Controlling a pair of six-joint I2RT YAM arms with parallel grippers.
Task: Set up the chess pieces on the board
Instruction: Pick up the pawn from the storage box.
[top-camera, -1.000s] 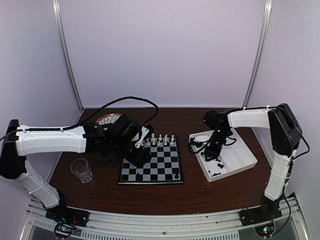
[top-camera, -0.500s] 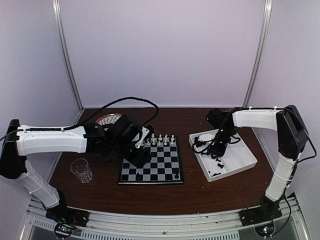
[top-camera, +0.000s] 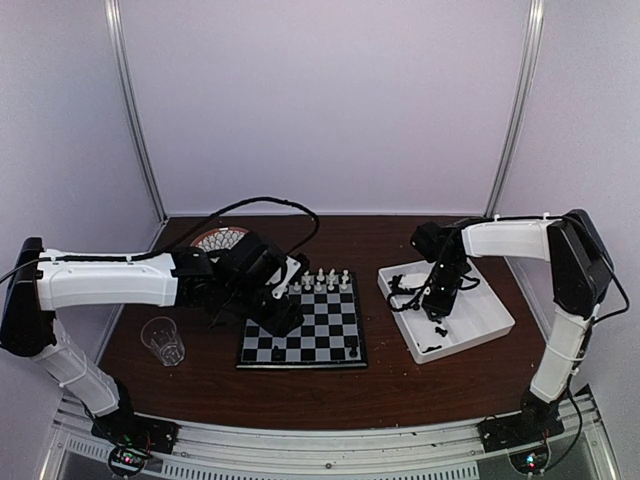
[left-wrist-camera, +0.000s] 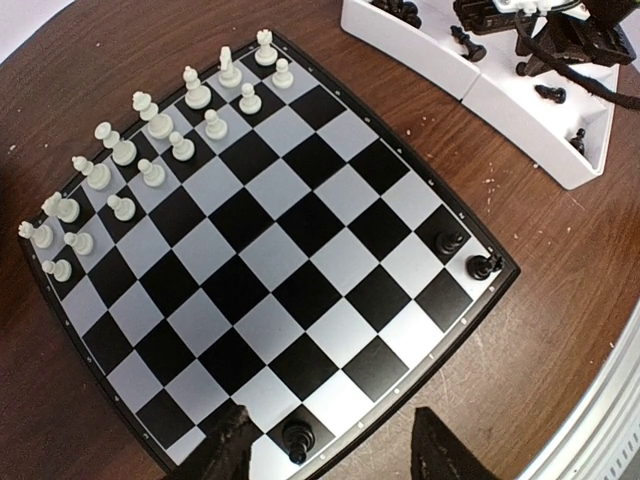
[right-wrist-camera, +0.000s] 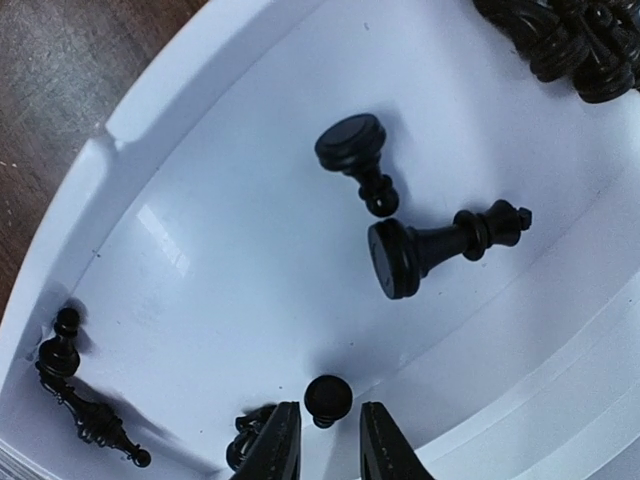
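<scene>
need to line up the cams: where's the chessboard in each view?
Top external: the board lies at table centre, just left of the white tray.
Left wrist: the board fills most of the frame, with the tray at top right.
Right wrist: not in view; only the tray's inside shows.
Shared landmark: the white tray.

1. The board (left-wrist-camera: 290, 230) lies flat on the bench (left-wrist-camera: 560, 300), with black and light-grey checks and a thin black rim.
2. The white pieces (left-wrist-camera: 160, 125) stand upright in two rows along its far edge.
3. Three black pieces (left-wrist-camera: 450, 241) stand along the near edge, two of them by one corner.
4. More black ones are in the tray (right-wrist-camera: 150, 100). Several lie toppled, and one pawn (right-wrist-camera: 327, 397) stands upright at my right pincer (right-wrist-camera: 322, 428).
</scene>
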